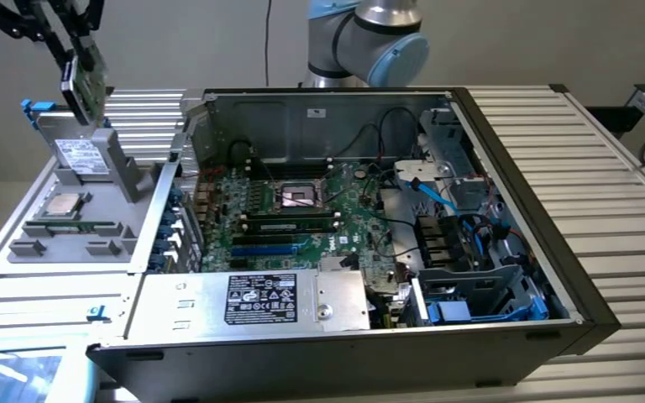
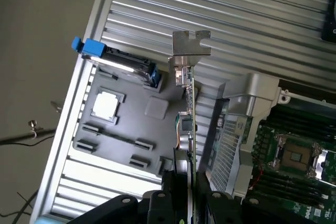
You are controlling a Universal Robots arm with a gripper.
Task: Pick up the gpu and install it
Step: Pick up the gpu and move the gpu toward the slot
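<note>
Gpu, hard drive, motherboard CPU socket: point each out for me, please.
gpu (image 2: 189,121), wrist view, board edge at mid-length.
hard drive (image 1: 77,154), exterior view, its white label.
CPU socket (image 1: 300,198), exterior view, socket centre.

An open computer case (image 1: 300,117) lies on a ribbed metal table (image 1: 603,193). Inside the case, a green motherboard (image 1: 216,214) carries a CPU socket (image 1: 300,197). A silver power supply (image 1: 188,306) sits along the case's near edge. Beside the case, on the exterior view's left, a grey tray (image 1: 31,281) holds an upright hard drive (image 1: 80,155), a CPU chip (image 1: 65,204) and a RAM stick (image 1: 70,227).
</note>
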